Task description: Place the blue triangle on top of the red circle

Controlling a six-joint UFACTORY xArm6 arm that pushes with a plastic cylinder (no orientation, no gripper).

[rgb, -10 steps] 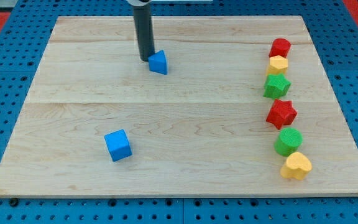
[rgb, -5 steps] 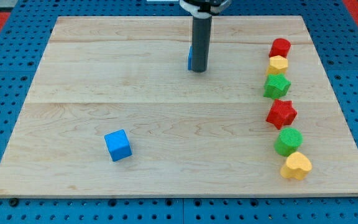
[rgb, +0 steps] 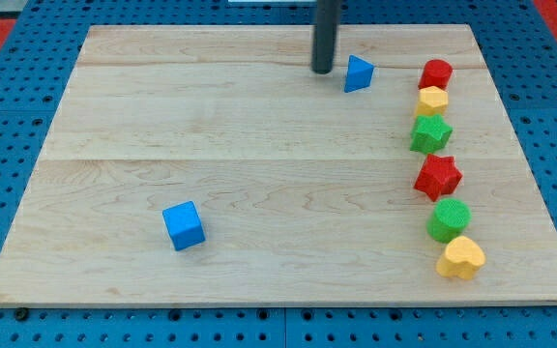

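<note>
Standing near the view's top, my tip [rgb: 323, 71] sits just left of the blue triangle [rgb: 358, 73], apart from it; the red circle [rgb: 436, 73] lies farther right. No hand shows.

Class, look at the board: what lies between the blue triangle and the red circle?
Nothing: the camera view shows bare wood between the blue triangle and the red circle.

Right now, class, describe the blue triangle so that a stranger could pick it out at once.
Start at the column of blocks down the wooden board's right side, topped by the red circle. Left of that circle lies the blue triangle, with my tip just left of it. The only other blue block is the blue cube, bottom left.
</note>
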